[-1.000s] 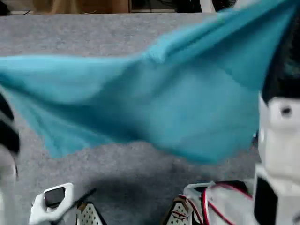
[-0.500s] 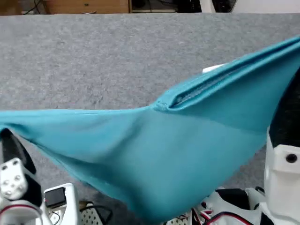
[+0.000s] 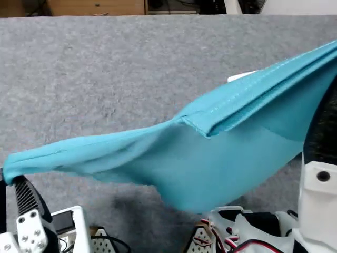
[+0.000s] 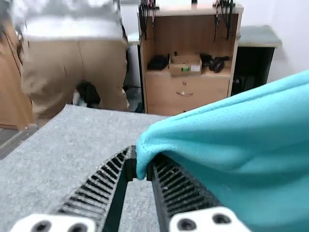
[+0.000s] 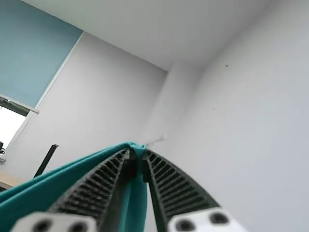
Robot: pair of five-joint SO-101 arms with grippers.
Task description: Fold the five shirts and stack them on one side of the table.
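While your left gripper [image 4: 140,169] pinches one end of the teal shirt [image 3: 210,158], your right gripper [image 5: 138,162] clamps the other; it sags between them.

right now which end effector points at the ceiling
The right end effector: wall and ceiling lie beyond it; the left end effector looks across the table.

shirt [image 3: 210,153] right end cut off by high view's edge; it covers a stretch of table [image 3: 105,68] and most of a white object [image 3: 239,77] behind it, can't ID
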